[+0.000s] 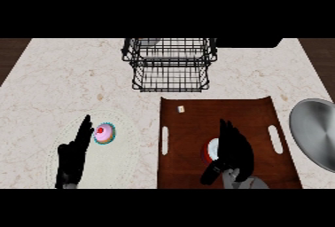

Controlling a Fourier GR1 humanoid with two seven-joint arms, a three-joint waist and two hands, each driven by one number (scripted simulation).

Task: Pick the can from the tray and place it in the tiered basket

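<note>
- Right hand (230, 153) over the brown tray (196, 111), fingers extended beside the can (212, 150); only the can's red-and-white edge shows.
- Can sits on the tray.
- Tiered basket (170, 64) beyond the tray.
- Left hand (73, 155) with fingers straight, beside a cupcake (104, 134).

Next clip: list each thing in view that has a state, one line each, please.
can: on the tray, mostly hidden by the right hand
right hand: over the can, fingers open and extended
left hand: open, resting on the placemat
tiered basket: upright at the counter's back; contents hard to tell
tray: flat on the counter
cupcake: upright on the placemat
metal lid: lying at the right edge
</note>
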